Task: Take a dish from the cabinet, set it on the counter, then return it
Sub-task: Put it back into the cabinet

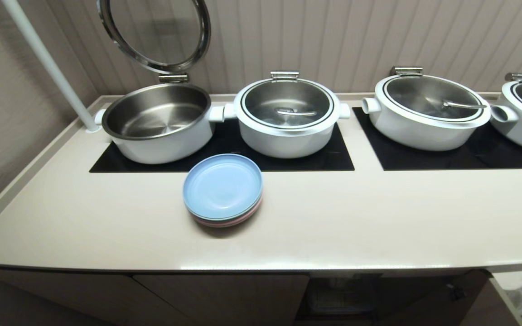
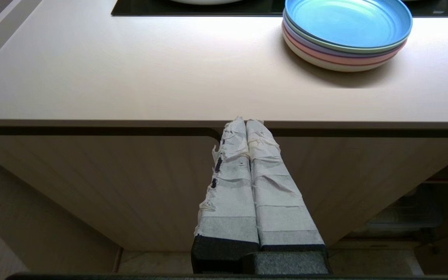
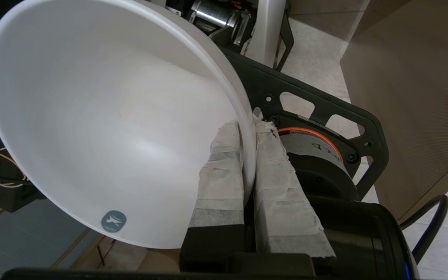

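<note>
White ceramic bowl (image 3: 103, 128): held by its rim in the right claw (image 3: 249, 126), one taped finger (image 3: 224, 163) inside, one outside; carried low beside the robot's base, off the counter. Small grey-blue mark noted on the inner wall. Left claw (image 2: 246, 121): closed on nothing, parked before the cabinet door (image 2: 91, 186), below the counter (image 1: 379, 217) edge. Stack of pastel plates (image 1: 223, 189), blue uppermost: set on the counter, before four white pots (image 1: 287, 117).
</note>
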### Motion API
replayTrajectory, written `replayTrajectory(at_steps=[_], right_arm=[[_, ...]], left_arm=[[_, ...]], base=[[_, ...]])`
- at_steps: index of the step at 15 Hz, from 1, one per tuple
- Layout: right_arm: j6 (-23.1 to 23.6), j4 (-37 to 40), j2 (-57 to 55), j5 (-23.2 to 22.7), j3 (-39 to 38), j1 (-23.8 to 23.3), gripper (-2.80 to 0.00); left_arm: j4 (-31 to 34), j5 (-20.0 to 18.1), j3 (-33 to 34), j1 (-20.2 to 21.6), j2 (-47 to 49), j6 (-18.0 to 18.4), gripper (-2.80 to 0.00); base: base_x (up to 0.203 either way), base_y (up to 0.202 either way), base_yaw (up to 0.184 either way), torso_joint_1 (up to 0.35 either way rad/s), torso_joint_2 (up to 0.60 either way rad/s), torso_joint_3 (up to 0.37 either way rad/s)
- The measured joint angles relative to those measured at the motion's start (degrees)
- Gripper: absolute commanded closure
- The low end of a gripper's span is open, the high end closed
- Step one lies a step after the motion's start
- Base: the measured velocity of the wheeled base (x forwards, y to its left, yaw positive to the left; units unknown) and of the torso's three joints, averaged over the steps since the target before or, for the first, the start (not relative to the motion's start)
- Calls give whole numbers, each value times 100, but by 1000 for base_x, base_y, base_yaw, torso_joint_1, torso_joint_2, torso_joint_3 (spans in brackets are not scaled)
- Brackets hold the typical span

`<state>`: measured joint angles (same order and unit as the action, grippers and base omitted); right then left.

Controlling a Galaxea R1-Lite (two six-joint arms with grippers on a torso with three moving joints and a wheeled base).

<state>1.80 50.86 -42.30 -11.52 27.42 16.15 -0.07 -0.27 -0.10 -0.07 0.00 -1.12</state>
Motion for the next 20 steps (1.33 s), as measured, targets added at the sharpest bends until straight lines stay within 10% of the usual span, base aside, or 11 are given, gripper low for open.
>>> replayTrajectory(at_steps=[20], right_arm=[[3, 18, -39, -16, -7, 1, 0]], left_arm=[[0, 0, 0, 2, 0, 0, 0]], base=[[0, 0, 0, 0, 0, 0]])
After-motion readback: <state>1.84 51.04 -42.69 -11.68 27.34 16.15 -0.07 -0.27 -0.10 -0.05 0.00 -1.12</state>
